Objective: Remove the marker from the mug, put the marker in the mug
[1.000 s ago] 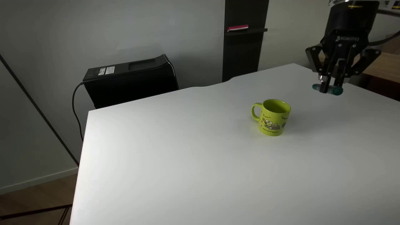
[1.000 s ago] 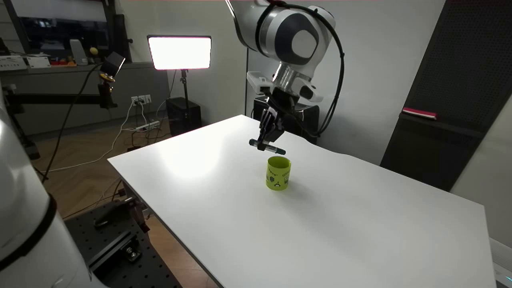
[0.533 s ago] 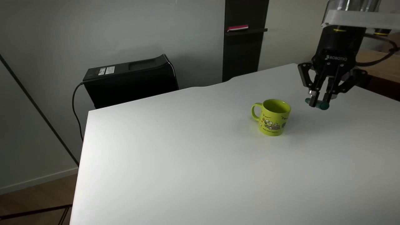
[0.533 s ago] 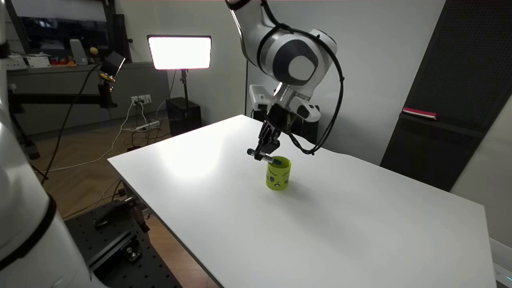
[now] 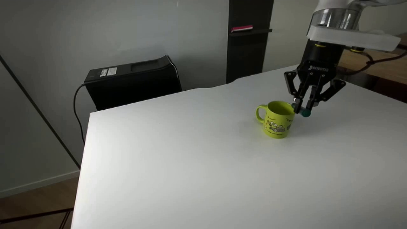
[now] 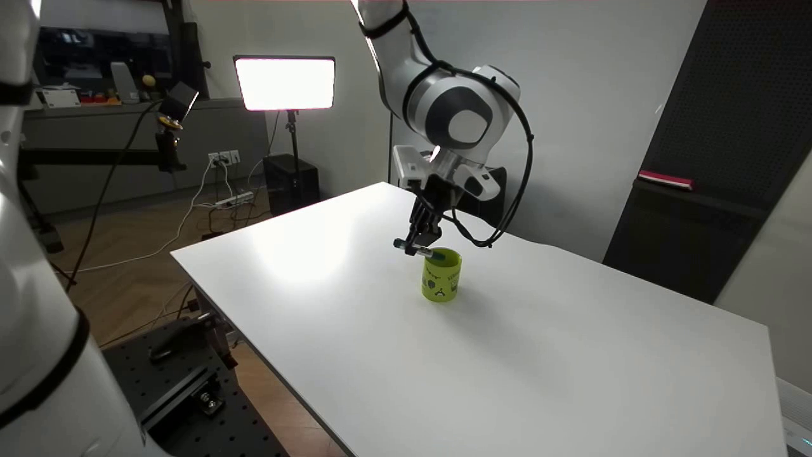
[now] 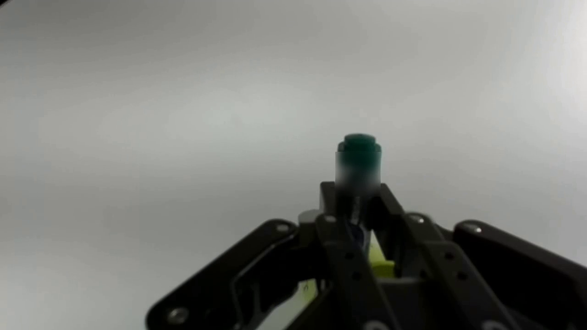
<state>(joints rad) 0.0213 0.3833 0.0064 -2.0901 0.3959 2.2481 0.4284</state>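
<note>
A slim, pen-shaped marker [image 7: 359, 167] with dark green ends and a paler middle is held nearly level in the air, close by the rim of a small, glossy yellow-green mug [image 5: 277, 121] with a side handle and cartoon print. It is on the side of the mug away from that handle. In an exterior view its nearer end crosses the mug's mouth; whether it is over the mouth, touching the rim or just short of it, I cannot tell. The black, two-fingered hand [image 5: 303, 109] is narrow, pinching the marker partway along its length. The mug stands upright on the smooth white counter [image 5: 178, 165]; higher than the mug hangs the white-and-grey robot arm [image 6: 458, 114].

The step in hand looks to me like putting the marker in. I would raise it slightly so the leading end clears the rim, then turn the hand until the marker points steeply down; lying level, it would probably bridge the mouth. Centre the lower end over the mug, descend slowly, and let go only once that end is well inside. Pressing sideways could slide or tip the mug, and the slim barrel may pivot in the pinch if it strikes the rim.
</note>
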